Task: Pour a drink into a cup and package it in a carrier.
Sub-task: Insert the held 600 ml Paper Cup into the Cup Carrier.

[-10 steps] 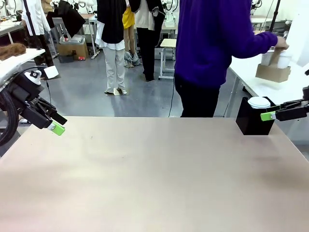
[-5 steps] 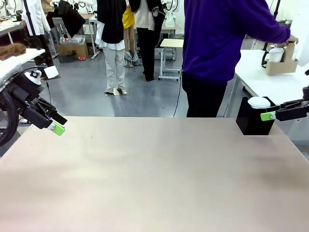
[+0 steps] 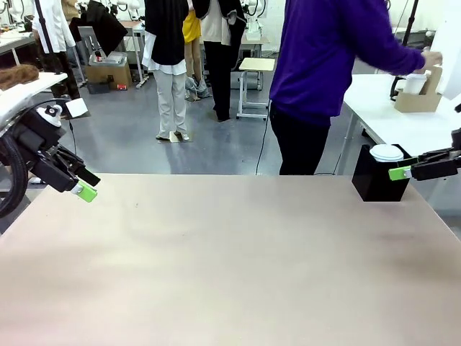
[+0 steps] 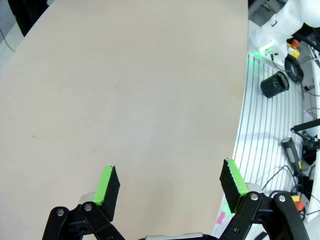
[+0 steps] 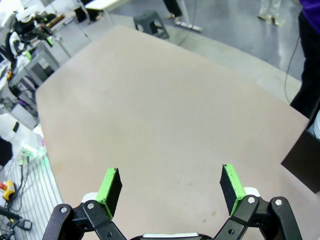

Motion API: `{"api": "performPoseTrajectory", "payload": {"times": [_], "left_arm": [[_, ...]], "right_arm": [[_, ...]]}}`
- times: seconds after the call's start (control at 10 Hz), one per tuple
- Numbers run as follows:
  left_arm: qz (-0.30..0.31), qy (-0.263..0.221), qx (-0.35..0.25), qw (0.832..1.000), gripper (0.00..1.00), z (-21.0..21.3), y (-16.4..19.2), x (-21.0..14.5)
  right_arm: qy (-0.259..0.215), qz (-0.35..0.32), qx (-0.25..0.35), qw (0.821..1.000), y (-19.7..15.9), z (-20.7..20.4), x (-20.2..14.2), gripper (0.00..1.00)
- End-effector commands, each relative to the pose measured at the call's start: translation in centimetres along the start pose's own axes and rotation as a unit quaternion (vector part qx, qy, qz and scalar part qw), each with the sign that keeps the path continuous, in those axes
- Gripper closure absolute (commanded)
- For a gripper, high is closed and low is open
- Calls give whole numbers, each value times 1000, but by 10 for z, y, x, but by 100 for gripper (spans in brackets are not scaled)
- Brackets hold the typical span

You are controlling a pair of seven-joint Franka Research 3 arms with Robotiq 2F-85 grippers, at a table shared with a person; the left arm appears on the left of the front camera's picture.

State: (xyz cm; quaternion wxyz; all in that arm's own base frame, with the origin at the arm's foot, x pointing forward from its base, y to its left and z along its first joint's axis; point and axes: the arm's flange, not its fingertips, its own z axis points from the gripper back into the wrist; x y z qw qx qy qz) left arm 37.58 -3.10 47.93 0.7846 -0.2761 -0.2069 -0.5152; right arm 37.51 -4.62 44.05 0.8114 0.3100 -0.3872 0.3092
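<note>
Grippers left (image 4: 170,187), right (image 5: 171,187) agape, empty; carrier (image 3: 418,97) unmarked, no legible writing.

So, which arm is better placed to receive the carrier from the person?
Right, probably. The carrier is in the person's hand at far right, nearer the open right gripper than the left gripper.

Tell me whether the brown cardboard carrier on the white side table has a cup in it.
Yes. The brown cardboard carrier holds a white cup rising above its wall, with the person's hand at it.
</note>
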Motion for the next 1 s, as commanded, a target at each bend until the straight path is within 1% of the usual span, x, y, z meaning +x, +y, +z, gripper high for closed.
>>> {"api": "performPoseTrajectory", "payload": {"times": [0.0, 0.9], "left_arm": [[-3, -4, 1, 1000, 0, 1, -1, 0], [-3, -4, 1, 1000, 0, 1, -1, 0]], "right_arm": [[-5, -3, 6, 1000, 1, 2, 0, 0], [-5, -3, 6, 1000, 1, 2, 0, 0]]}}
